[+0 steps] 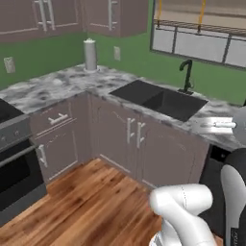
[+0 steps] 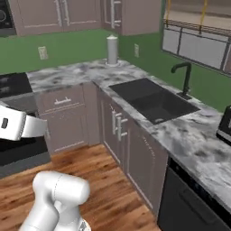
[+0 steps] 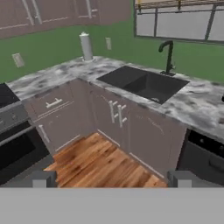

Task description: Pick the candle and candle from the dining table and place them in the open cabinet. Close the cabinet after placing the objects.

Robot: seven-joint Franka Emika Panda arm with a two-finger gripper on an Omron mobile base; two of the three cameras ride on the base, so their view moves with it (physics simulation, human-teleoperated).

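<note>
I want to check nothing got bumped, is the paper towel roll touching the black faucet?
Apart. The right base view shows the paper towel roll standing in the counter's corner, with the sink between it and the faucet.
</note>
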